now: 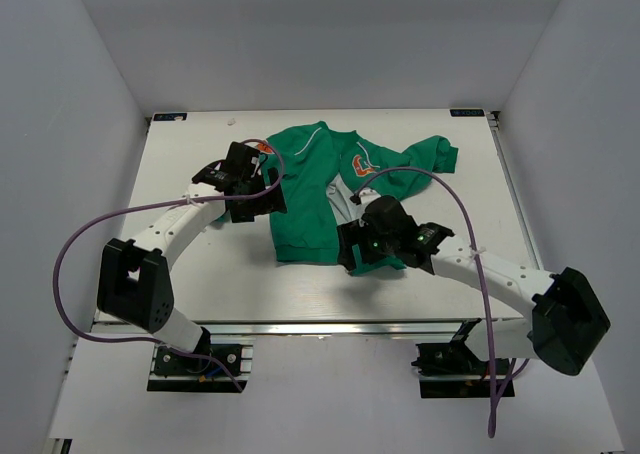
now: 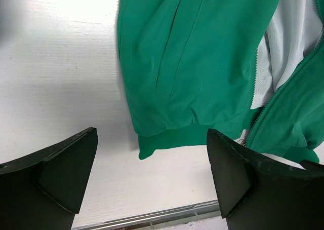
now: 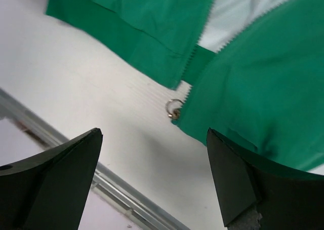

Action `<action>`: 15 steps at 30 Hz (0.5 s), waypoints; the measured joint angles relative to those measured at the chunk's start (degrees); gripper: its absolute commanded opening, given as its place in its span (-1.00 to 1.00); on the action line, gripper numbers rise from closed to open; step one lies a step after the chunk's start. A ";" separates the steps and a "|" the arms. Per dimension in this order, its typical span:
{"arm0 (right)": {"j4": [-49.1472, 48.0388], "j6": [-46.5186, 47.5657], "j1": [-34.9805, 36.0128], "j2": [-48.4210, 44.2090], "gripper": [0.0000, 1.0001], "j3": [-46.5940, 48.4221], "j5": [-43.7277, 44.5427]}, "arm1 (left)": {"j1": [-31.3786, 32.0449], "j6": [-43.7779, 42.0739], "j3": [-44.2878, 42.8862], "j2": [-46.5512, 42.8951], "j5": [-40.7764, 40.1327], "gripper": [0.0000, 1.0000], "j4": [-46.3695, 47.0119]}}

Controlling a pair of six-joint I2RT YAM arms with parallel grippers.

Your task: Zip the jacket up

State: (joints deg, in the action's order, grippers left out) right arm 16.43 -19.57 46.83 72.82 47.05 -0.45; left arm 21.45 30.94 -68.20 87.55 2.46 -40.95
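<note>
The green jacket (image 1: 315, 194) lies flat mid-table, hem toward me, orange chest logo (image 1: 362, 164) facing up. Its front is open: pale lining (image 2: 283, 42) shows between the two zip edges. My left gripper (image 1: 262, 202) is open and empty over the jacket's left side; in its wrist view the hem (image 2: 172, 136) and a pocket seam lie beyond the gripper (image 2: 152, 179). My right gripper (image 1: 350, 254) is open and empty at the hem's right end. In its wrist view the metal zip pull ring (image 3: 174, 108) sits at a panel's bottom corner, above the gripper (image 3: 154, 174).
The white table (image 1: 180, 264) ends in a metal rail on the near side of both grippers (image 3: 126, 194). Purple cables (image 1: 70, 244) loop off both arms. Grey walls enclose the table on three sides.
</note>
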 measured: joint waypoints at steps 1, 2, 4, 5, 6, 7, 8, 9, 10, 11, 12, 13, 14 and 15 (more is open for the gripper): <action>0.46 -0.31 0.00 0.28 0.69 0.00 0.98 | 0.00 0.00 0.00 0.07 0.02 0.96 0.00; 0.96 -0.61 0.00 0.79 0.68 0.00 2.19 | 0.00 0.00 0.00 0.11 0.07 0.96 0.00; 1.90 -1.40 0.00 2.25 0.63 0.04 4.26 | 0.00 -0.02 -0.02 0.11 0.11 0.96 -0.02; 2.49 -1.81 0.00 3.21 0.61 0.09 5.20 | 0.00 -0.02 -0.02 0.11 0.11 0.96 -0.02; 3.04 -2.29 0.00 4.04 0.59 0.13 5.86 | 0.00 -0.02 -0.02 0.11 0.11 0.96 -0.02; 3.45 -2.69 0.00 5.03 0.56 0.17 6.45 | 0.00 -0.02 -0.02 0.11 0.09 0.96 -0.02; 3.78 -2.99 0.00 5.95 0.53 0.22 6.84 | 0.00 -0.02 -0.02 0.11 0.09 0.96 -0.04; 4.04 -3.30 -0.04 6.73 0.51 0.31 7.13 | 0.00 -0.02 -0.02 0.11 0.09 0.96 -0.04; 4.13 -3.72 -0.07 7.58 0.49 0.37 7.37 | 0.00 -0.02 -0.02 0.11 0.09 0.96 -0.04; 4.11 -4.00 -0.09 8.28 0.48 0.44 7.56 | 0.00 -0.02 -0.02 0.11 0.09 0.96 -0.04; 4.07 -4.22 -0.13 8.98 0.48 0.44 7.65 | 0.00 -0.02 -0.02 0.11 0.09 0.96 -0.04; 4.07 -4.39 -0.22 9.60 0.48 0.44 7.76 | 0.00 -0.02 -0.02 0.11 0.09 0.96 -0.04; 3.98 -4.61 -0.22 10.19 0.48 0.44 7.87 | 0.00 -0.02 -0.02 0.11 0.09 0.96 -0.04; 3.93 -4.96 -0.22 10.86 0.48 0.44 7.91 | 0.00 -0.02 -0.02 0.11 0.09 0.96 -0.07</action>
State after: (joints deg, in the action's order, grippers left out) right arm 20.36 -24.53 46.61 83.68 47.48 7.46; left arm 21.45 30.92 -68.23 87.66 2.55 -41.01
